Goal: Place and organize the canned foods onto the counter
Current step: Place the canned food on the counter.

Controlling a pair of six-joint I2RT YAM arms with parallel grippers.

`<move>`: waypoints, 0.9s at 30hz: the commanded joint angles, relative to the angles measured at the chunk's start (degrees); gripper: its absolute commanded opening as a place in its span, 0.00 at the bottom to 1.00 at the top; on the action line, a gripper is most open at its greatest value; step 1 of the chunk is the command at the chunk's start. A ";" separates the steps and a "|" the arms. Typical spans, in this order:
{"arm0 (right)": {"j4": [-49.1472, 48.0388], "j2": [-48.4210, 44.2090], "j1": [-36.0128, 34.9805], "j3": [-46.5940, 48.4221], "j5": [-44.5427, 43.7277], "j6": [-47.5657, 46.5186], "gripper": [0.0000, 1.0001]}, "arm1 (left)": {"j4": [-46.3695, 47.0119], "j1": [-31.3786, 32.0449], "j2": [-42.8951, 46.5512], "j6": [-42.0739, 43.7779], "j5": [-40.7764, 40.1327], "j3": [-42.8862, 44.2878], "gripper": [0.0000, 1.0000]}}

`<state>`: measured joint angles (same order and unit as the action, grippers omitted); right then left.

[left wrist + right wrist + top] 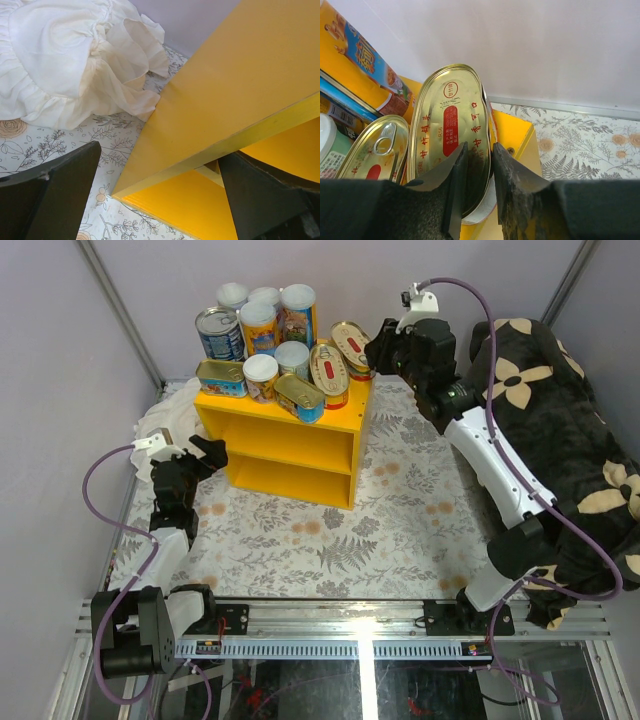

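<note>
From above, the yellow shelf (290, 455) stood on the flowered mat (400, 510). The cans (262, 330) were packed close together on top of the shelf. A gold oval tin (350, 345) was at the right end of the shelf top. The right gripper (378, 352) was touching it there. The left gripper (205, 455) was low down, just beside the left side of the shelf, with its fingers wide apart and holding nothing. A white cloth (165, 420) lay behind it, near the shelf's left back corner. A dark blanket (560, 410) with pale flowers lay well to the right of the shelf.

From the left wrist, the two black fingers (60, 195) were spread wide, one on each side of the shelf's near corner (240, 75), not touching it. The white cloth (65, 60) was bunched up beside the shelf.

From the right wrist, the oval tin (447, 125) sat lid up, a little tilted, on the shelf top (512, 132). The right gripper's (479, 147) fingers were nearly closed and seemed to pinch the tin's lower edge between them. A second oval tin (377, 150) was just to its left.
</note>
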<state>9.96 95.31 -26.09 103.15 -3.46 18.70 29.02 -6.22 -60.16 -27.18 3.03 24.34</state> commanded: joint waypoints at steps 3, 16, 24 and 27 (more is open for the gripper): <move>0.50 -3.23 0.10 -2.64 0.35 0.29 0.31 | -1.50 -0.40 -0.18 1.43 0.29 1.13 1.00; -0.74 -5.05 0.05 -6.15 4.94 3.71 0.28 | -1.50 -0.45 -0.01 1.34 0.39 1.06 1.00; -0.81 -5.84 0.05 -6.62 8.22 4.82 0.37 | -1.51 -0.46 0.07 1.30 0.39 1.07 1.00; -0.96 -6.74 0.06 -7.49 8.69 5.48 0.48 | -1.50 -0.46 0.09 1.34 0.31 1.06 1.00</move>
<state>7.44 91.05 -25.34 97.14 0.86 23.03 28.99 -6.22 -60.16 -27.18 3.03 24.34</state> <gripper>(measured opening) 0.429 0.996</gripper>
